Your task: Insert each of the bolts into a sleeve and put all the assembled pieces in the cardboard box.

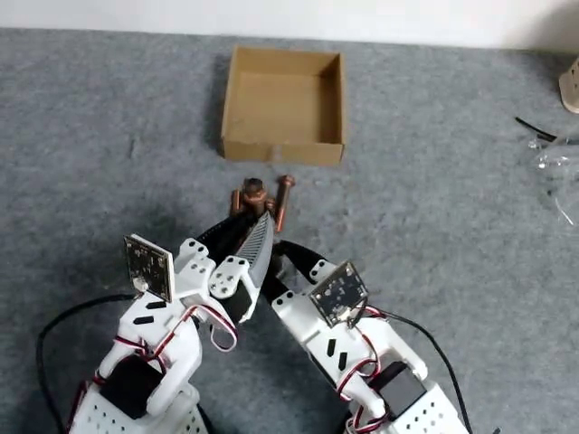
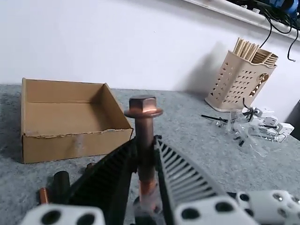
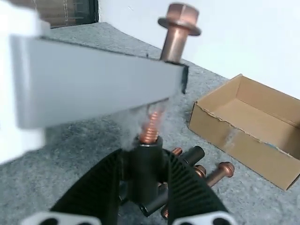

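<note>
Pinching a copper flanged bolt [image 2: 143,110] upright, your left gripper [image 2: 146,143] holds its tip, seemingly, in the black sleeve [image 3: 145,171] your right gripper [image 3: 145,159] clamps; cardboard box [image 2: 70,140] sits apart.

The bolt [image 2: 144,136] is copper-coloured with brighter orange threads, the sleeve [image 3: 146,164] is black, and the cardboard box [image 1: 282,150] is plain tan brown. The left hand [image 2: 145,143] has one black finger [image 2: 110,173] and one grey finger [image 2: 180,176], both ribbed; the right hand [image 3: 145,157] is black. The worktop [image 1: 90,136] is mottled grey, and the perforated holder [image 2: 236,79] is beige.
</note>
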You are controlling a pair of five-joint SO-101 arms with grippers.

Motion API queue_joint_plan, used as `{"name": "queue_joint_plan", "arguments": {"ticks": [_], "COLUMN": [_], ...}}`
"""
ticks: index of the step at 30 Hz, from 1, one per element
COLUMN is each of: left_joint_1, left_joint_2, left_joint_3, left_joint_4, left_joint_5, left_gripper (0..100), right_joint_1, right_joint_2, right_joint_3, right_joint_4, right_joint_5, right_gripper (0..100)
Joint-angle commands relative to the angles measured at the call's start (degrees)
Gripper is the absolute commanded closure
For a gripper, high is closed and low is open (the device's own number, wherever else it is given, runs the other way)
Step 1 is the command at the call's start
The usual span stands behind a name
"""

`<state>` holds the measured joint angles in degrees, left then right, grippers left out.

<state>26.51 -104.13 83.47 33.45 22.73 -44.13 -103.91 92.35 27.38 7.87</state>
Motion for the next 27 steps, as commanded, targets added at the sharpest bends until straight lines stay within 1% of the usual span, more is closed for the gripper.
{"name": "queue_joint_plan", "arguments": {"ticks": [1, 5, 8, 21, 22, 24, 27], "left_joint_1": [0.31, 0.31, 0.31, 0.22, 0.22, 0.22, -0.13], "left_joint_2": [-0.40, -0.40, -0.40, -0.48, -0.48, -0.48, -0.48], "left_joint_3": [0.75, 2.51, 2.07, 1.89, 1.89, 1.98, 2.33], "left_joint_4": [1.23, 3.60, 5.45, 5.54, 5.54, 5.63, 5.63], "left_joint_5": [0.09, -0.18, -0.09, -0.18, -0.18, 0.00, 0.09], "left_gripper": [99, 99, 99, 99, 98, 92, 75], "right_joint_1": [-0.40, 1.89, 2.07, 2.15, 2.15, 2.15, 2.15], "right_joint_2": [-1.19, -1.19, -1.19, -1.19, -1.19, -1.19, -1.19], "right_joint_3": [-1.27, -1.27, -1.27, -1.27, -1.27, -1.27, -1.27], "right_joint_4": [-1.89, -2.07, -2.07, -2.07, -2.07, -2.07, -2.07], "right_joint_5": [0.79, 0.62, 0.62, 0.62, 0.62, 0.62, 0.62], "right_gripper": [99.5, 99.5, 99.5, 99.5, 99.5, 99.5, 99.5]}}
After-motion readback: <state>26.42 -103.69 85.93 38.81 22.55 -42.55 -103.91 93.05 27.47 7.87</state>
